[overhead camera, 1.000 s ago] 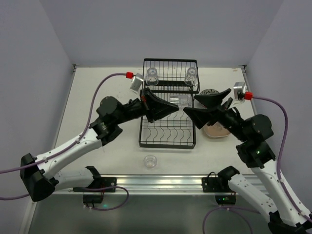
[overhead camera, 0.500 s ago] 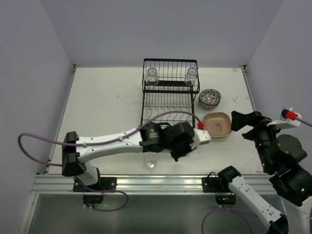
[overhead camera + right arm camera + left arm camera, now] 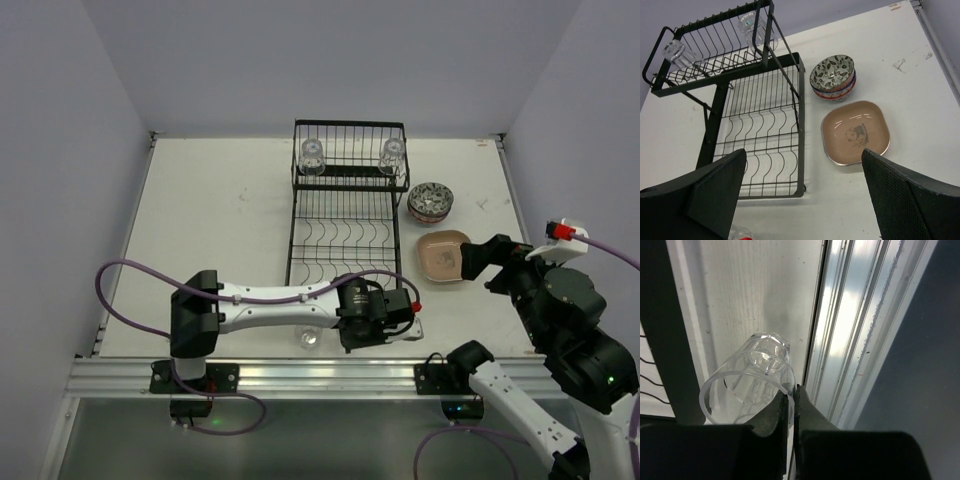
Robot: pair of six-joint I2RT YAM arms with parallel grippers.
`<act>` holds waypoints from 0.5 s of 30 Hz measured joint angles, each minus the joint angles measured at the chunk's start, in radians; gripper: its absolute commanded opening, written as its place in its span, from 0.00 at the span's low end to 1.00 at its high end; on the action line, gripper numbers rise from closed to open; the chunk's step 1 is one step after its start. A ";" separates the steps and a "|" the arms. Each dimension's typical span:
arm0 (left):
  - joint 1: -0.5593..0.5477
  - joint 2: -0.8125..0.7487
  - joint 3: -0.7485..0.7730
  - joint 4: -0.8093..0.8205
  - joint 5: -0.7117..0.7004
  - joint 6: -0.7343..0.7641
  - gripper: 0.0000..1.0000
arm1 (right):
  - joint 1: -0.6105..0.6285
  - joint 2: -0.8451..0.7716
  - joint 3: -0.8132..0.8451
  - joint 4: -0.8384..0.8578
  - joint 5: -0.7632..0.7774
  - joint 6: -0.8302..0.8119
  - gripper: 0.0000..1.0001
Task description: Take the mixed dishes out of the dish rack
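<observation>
My left gripper is shut on the rim of a clear glass, low over the table beside the near rail. In the top view the left gripper hides that glass. The black dish rack keeps two glasses on its upper shelf; its lower slots hold nothing. My right gripper stands open and empty, above the table to the right of the brown plate.
Stacked patterned bowls and the brown plate sit right of the rack. Another glass stands on the table near the front edge, beside my left arm. The aluminium rail runs along that edge.
My left arm swung away from above the rack and down to the front edge, still shut on the glass. The right arm pulled back from the rack to the right.
</observation>
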 measured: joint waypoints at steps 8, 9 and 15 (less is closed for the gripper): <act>0.000 0.056 0.000 -0.001 0.036 0.035 0.00 | 0.000 0.000 -0.024 -0.002 -0.037 -0.018 0.99; 0.000 0.056 0.000 0.000 0.037 0.037 0.00 | 0.000 0.000 -0.025 -0.002 -0.044 -0.020 0.99; 0.011 0.056 -0.017 0.017 0.062 0.057 0.00 | 0.000 -0.002 -0.025 0.000 -0.057 -0.028 0.99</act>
